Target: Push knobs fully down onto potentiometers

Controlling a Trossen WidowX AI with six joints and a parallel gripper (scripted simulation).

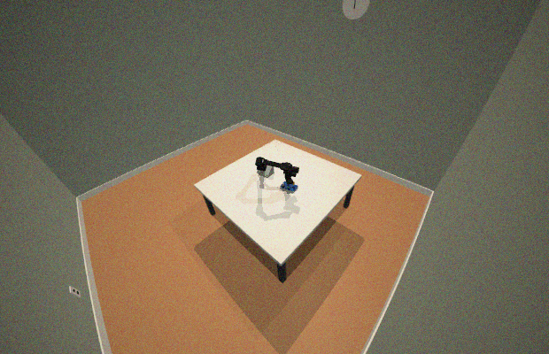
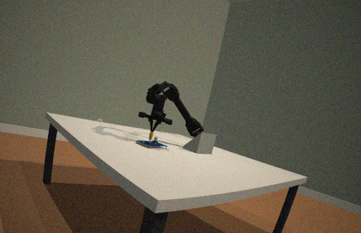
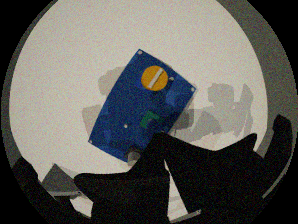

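The blue circuit board (image 1: pixel 289 188) (image 2: pixel 145 143) (image 3: pixel 117 107) stands on the table. An orange knob (image 2: pixel 151 136) (image 3: pixel 154 78) with a white line stands high at one end, a thin pale shaft showing beneath it. A grey knob (image 2: pixel 156 139) (image 3: pixel 134 157) is at the other end, lower, partly hidden by a finger in the wrist view. My gripper (image 2: pixel 151 130) (image 3: pixel 158 137) is shut and empty, pointing down over the board. Its tips line up just above the orange knob in the exterior view, but appear nearer the grey knob in the wrist view. Contact cannot be told.
The arm's grey wedge-shaped base (image 1: pixel 268 172) (image 2: pixel 206 143) (image 3: pixel 59 179) stands on the white table (image 1: pixel 279 239) (image 2: pixel 198 177). A small green part (image 3: pixel 149 119) is on the board between the knobs. Arm shadows fall across the table.
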